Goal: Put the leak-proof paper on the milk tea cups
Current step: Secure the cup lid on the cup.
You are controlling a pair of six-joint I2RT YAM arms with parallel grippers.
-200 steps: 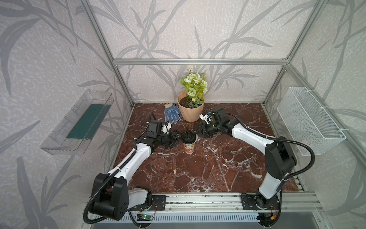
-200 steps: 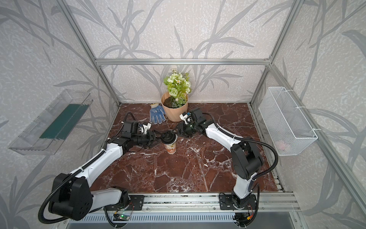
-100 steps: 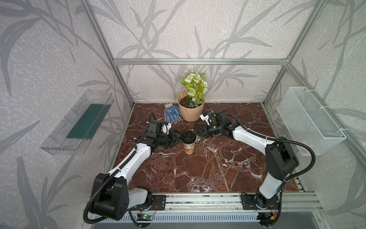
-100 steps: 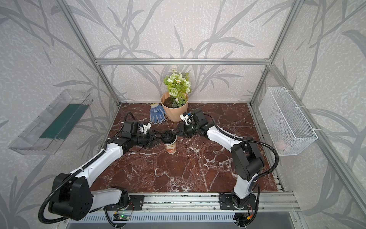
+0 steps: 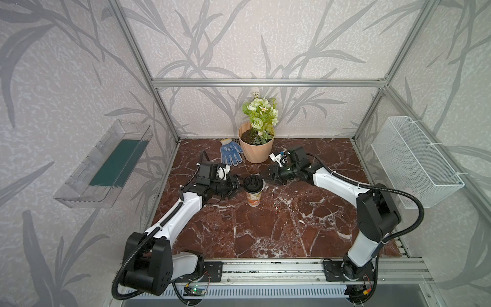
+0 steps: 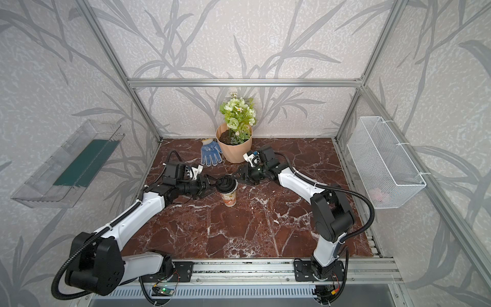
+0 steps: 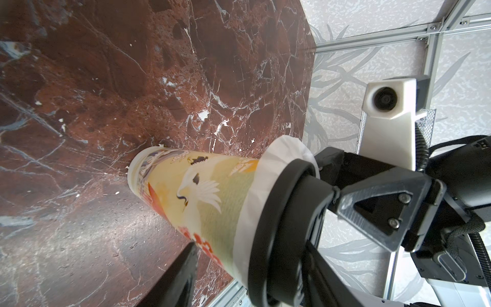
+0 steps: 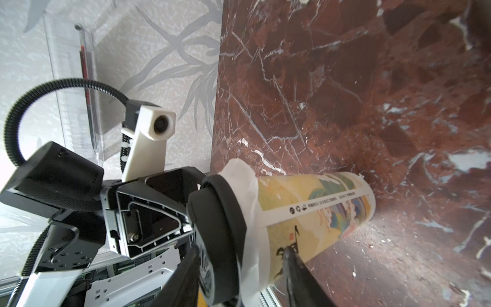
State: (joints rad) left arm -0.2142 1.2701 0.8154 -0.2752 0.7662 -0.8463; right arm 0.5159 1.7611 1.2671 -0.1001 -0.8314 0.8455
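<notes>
Hardly anything has moved in the last second. The cup [image 5: 252,198] stands upright in the same spot on the tabletop [image 5: 292,226], nearer the back edge than the front, a little toward the left edge, out in front of the pot [image 5: 255,150]. Both arms are still closed in on it from either side. Only the right end effector [image 5: 266,177] seems to have fidgeted slightly by the rim.

The paper [image 7: 284,154] is already over the cup's mouth. Its edge hangs down as a creased white skirt around the top of the wall, and the black lid [image 7: 287,226] sits on top of it.

The left end effector [image 5: 237,184] is spread with its tips at the lid, and doesn't look to be pinching it. The right one is spread too. In its wrist view its fingers [image 8: 295,273] stand either side of the lid rim and the skirt, gripping nothing that I can see.

To my eye the paper's part is done. What remains is seating the lid squarely and backing away without tipping the cup or dragging the skirt askew.
</notes>
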